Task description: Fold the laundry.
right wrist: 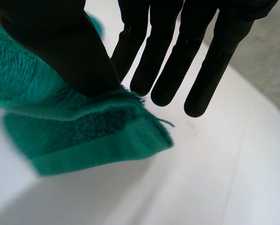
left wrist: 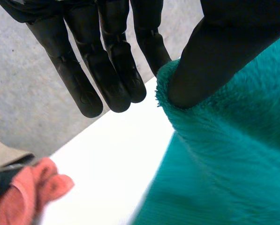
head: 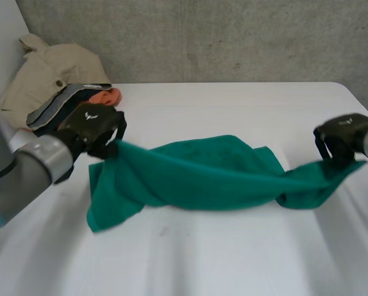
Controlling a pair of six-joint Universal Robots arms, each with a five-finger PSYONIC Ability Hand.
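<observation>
A green towel [head: 202,176] hangs stretched and twisted between my two hands, its middle sagging onto the white table [head: 233,265]. My left hand [head: 94,123] holds the towel's left corner raised. In the left wrist view its thumb [left wrist: 224,51] pinches the towel's [left wrist: 224,164] edge while the fingers [left wrist: 107,70] stay straight. My right hand [head: 344,137] grips the opposite corner near the table's right edge. In the right wrist view the thumb [right wrist: 60,47] clamps the towel's [right wrist: 83,136] hemmed corner, beside the straight fingers [right wrist: 196,56].
A pile of laundry lies at the back left: a beige garment [head: 48,71], a dark striped piece [head: 63,105] and an orange cloth [head: 106,97] [left wrist: 32,192]. A grey wall [head: 202,37] runs behind the table.
</observation>
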